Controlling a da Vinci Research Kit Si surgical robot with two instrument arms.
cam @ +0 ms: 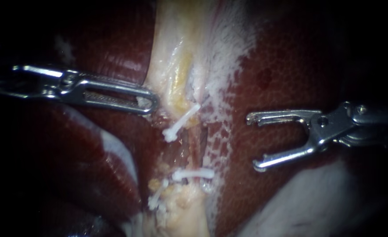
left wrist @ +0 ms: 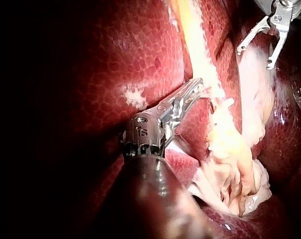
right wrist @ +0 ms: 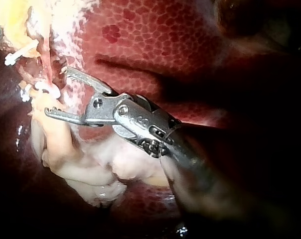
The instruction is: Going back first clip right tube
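Quick rundown: a pale strip (cam: 172, 52) of tissue runs down the middle over the dark red liver (cam: 290, 79), so I'll place everything off that. The left instrument (cam: 151, 104) is up against the strip's left edge. Its jaws are pinched together right there, and it looks like they've got a bit of the edge nipped between them. The right instrument (cam: 253, 142) is off to the strip's right over bare liver, clear of the strip, jaws spread wide with nothing in them.

There are three white clips on the strip's lower half. The slanted clip (cam: 181, 122) sits just under the strip's yellow patch, the crosswise clip (cam: 194, 174) is further down, and the third clip (cam: 158, 198) is at the lower left edge. Thin reddish tubes (cam: 201, 142) show between the slanted and crosswise ones. Honestly can't tell which clip is on which tube.
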